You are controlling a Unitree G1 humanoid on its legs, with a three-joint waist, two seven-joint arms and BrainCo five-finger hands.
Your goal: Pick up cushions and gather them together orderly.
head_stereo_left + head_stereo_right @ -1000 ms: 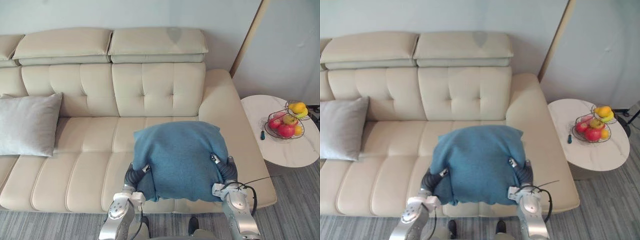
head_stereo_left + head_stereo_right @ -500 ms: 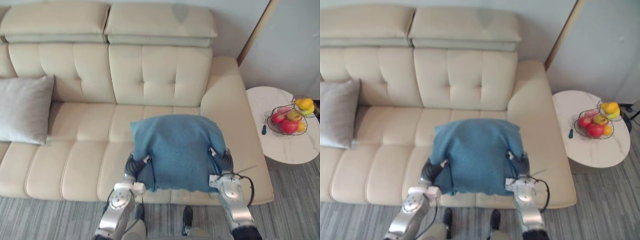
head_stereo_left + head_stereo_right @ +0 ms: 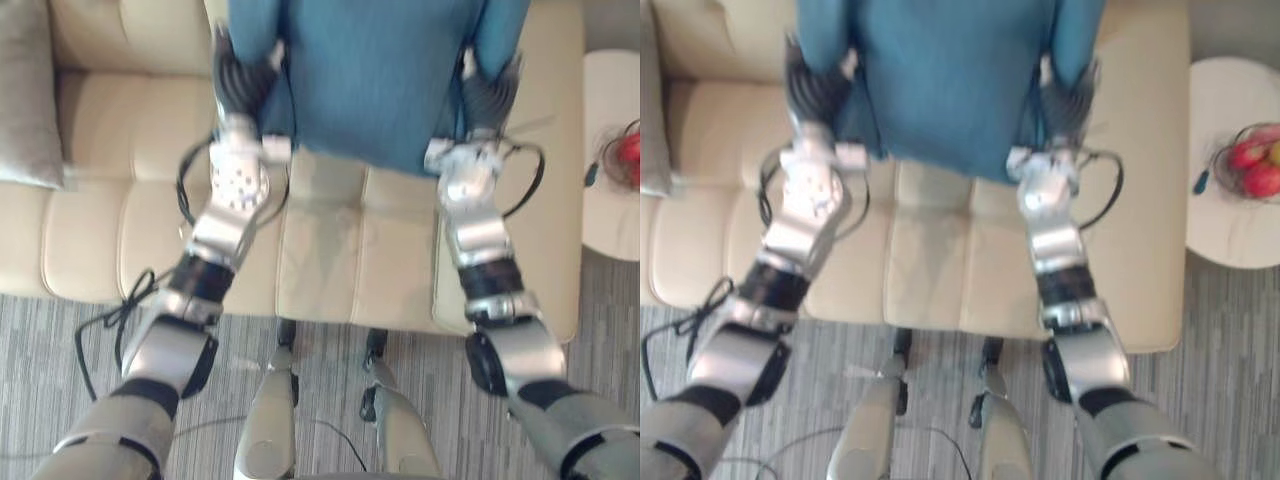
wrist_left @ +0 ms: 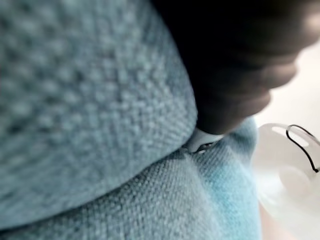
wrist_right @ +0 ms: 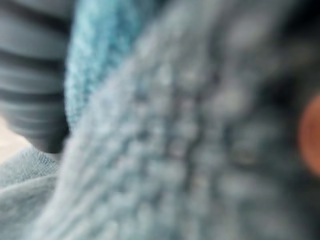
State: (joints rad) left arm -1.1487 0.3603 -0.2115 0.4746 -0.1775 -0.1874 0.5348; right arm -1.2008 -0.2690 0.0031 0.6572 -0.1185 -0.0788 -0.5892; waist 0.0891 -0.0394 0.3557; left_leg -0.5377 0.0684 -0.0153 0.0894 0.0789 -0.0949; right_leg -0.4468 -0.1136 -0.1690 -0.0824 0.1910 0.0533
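Note:
A blue knitted cushion [image 3: 375, 70] hangs over the sofa seat at the top of the eye views, held between my two hands. My left hand [image 3: 240, 80] presses against its left side and my right hand [image 3: 490, 90] against its right side; each shows its dark ribbed cover there. The left wrist view has the blue fabric [image 4: 75, 100] right up against that hand's dark cover [image 4: 235, 60]. In the right wrist view the same fabric [image 5: 175, 150] lies beside that hand's ribbed cover [image 5: 30, 75]. A grey cushion [image 3: 25, 90] leans at the sofa's left end.
The cream sofa [image 3: 330, 250] runs across the view, its front edge meeting grey striped floor [image 3: 60, 330]. A round white side table [image 3: 1230, 230] stands past the sofa's right arm and carries a wire bowl of fruit [image 3: 1255, 165].
The camera has tilted down, so more of the floor now shows. The blue cushion stays held between both hands, which have risen toward the top of the view.

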